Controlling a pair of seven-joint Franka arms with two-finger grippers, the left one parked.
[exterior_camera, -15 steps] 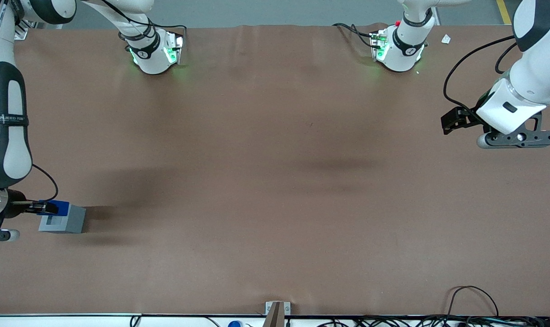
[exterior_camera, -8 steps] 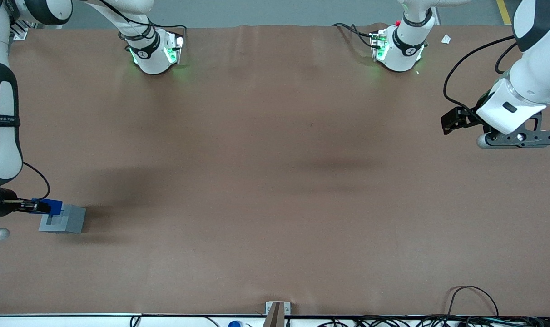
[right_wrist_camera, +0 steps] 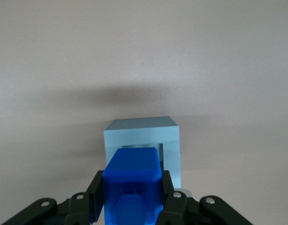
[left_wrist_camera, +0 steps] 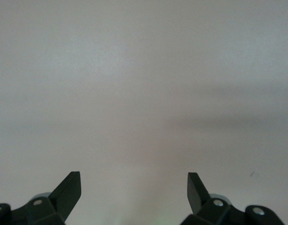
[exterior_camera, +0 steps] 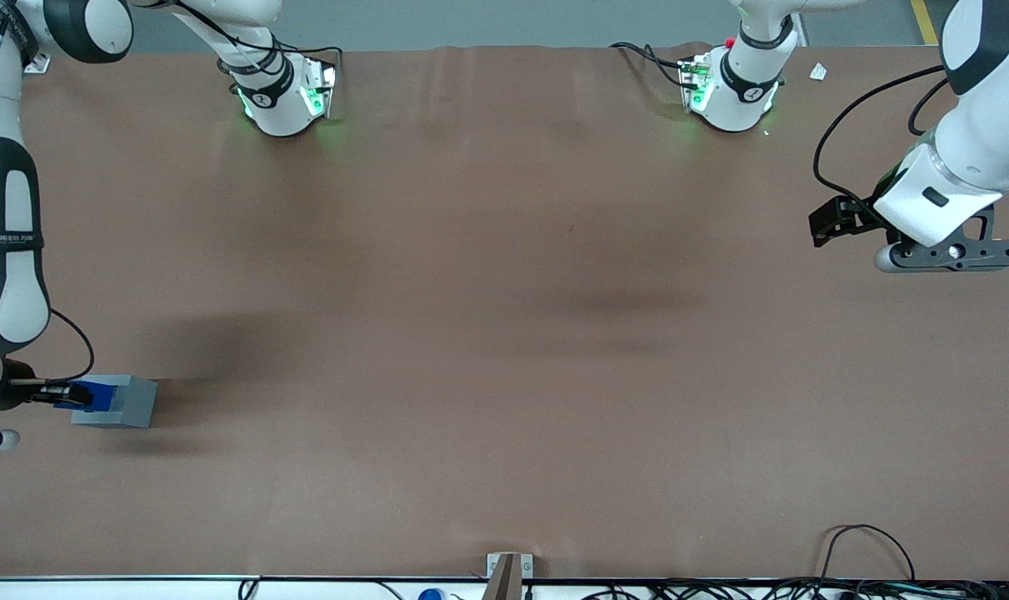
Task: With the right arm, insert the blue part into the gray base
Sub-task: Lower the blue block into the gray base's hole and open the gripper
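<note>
Gripper-held blue part lower over gray base

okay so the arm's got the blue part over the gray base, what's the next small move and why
Probably ease straight down. The end effector is shut on the blue part, which hangs above the gray base and covers most of its recess; only a sliver of recess shows beside it.

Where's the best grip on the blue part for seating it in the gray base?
As now: gripper shut on the blue part across its two flat side faces, approaching from above. That likely leaves its leading end free over the gray base recess.
</note>
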